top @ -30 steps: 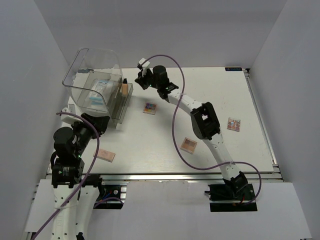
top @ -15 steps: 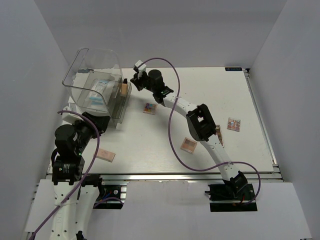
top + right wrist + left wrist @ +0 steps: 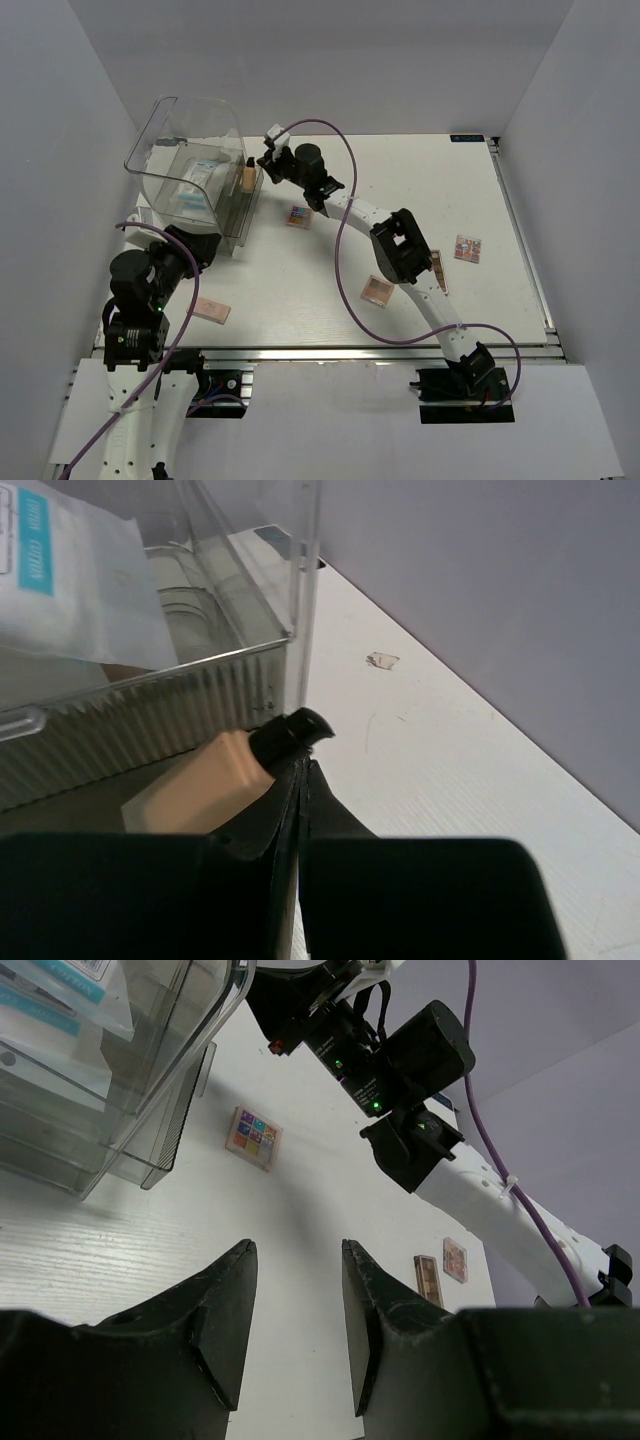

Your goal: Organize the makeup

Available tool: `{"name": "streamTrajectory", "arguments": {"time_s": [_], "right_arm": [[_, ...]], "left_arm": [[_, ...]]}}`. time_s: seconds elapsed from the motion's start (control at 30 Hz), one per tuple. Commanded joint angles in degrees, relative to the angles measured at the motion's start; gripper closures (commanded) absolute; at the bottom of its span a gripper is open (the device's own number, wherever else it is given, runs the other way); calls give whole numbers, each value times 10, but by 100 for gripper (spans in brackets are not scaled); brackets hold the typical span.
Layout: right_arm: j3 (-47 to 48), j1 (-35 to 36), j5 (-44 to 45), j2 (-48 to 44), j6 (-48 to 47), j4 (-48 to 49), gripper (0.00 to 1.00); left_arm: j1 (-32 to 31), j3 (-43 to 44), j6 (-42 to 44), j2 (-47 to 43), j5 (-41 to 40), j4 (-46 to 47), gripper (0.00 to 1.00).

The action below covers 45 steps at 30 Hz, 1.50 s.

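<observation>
A beige bottle (image 3: 246, 177) with a dark cap stands in the ribbed tray at the side of the clear bin (image 3: 165, 152). My right gripper (image 3: 268, 160) is shut with nothing between its fingers, and its tips are close to the bottle (image 3: 200, 785) near the cap (image 3: 291, 734). A white-blue packet (image 3: 199, 181) lies inside the bin and shows in the right wrist view (image 3: 70, 585). My left gripper (image 3: 196, 249) is open and empty, high over the table near the bin's front corner; its wrist view (image 3: 297, 1250) shows bare table between the fingers.
A square colour palette (image 3: 299, 216) lies right of the bin. A peach compact (image 3: 378, 290) sits mid-table and another (image 3: 212, 310) near the left front edge. A long palette (image 3: 437, 270) and a square palette (image 3: 467, 249) lie at the right.
My right gripper has moved a little left, closer to the beige bottle by the bin. The left arm has hardly moved.
</observation>
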Motion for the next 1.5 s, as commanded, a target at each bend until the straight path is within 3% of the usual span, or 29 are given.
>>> {"name": "streamTrajectory", "arguments": {"time_s": [0.0, 1.03, 1.47], "right_arm": [[24, 13, 1, -12, -2, 38, 100], [27, 20, 3, 14, -29, 6, 100], [-52, 23, -36, -26, -46, 13, 100]], "left_arm": [[0, 15, 3, -8, -6, -16, 50], [0, 32, 4, -6, -11, -39, 50], [0, 35, 4, -4, -12, -34, 50]]}}
